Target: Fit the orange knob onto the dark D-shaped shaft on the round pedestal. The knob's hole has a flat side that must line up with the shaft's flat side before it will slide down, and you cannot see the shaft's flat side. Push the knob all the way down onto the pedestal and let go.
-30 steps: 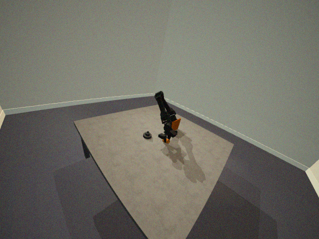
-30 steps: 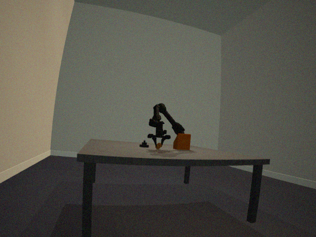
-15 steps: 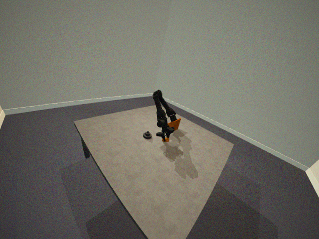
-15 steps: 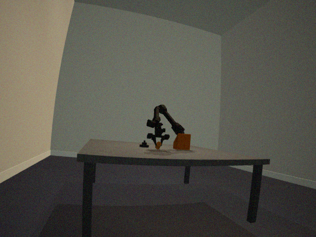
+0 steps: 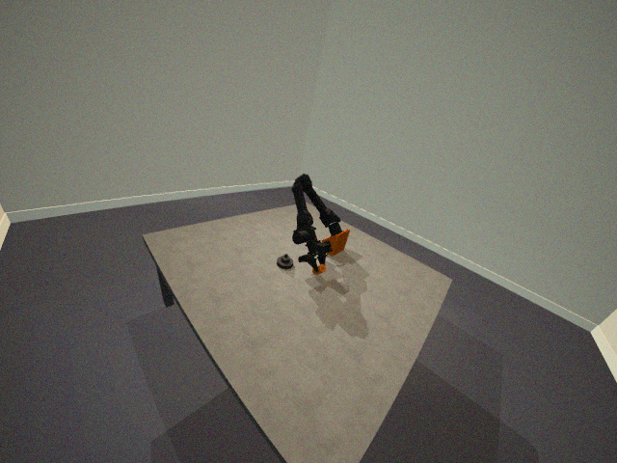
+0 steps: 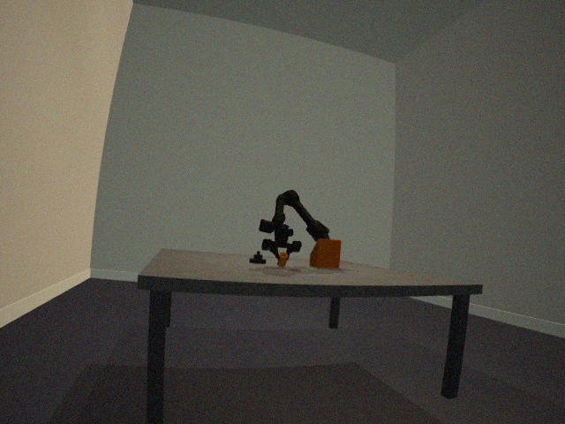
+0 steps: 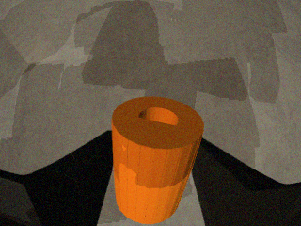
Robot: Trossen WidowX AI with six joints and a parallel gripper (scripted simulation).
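Observation:
The orange knob (image 5: 319, 269) (image 6: 282, 259) (image 7: 152, 165) is a plain cylinder. In the wrist view its hole faces the camera, with the hole's flat side on the edge nearer the fingers. My gripper (image 5: 318, 266) (image 6: 282, 257) (image 7: 153, 141) is shut on the knob, one black finger on each side. The knob looks slightly tilted and a little above the table in the exterior view. The round dark pedestal (image 5: 284, 263) (image 6: 258, 261) stands left of the knob in the top and exterior views, its shaft (image 5: 285, 257) (image 6: 258, 253) upright and bare. The shaft's flat side cannot be seen.
An orange block (image 5: 338, 242) (image 6: 327, 253) stands right of the gripper in the top and exterior views, near the arm's base. The table (image 5: 279, 348) (image 6: 205, 271) carries the arm, block and pedestal. Shadows of the arm fall around the knob.

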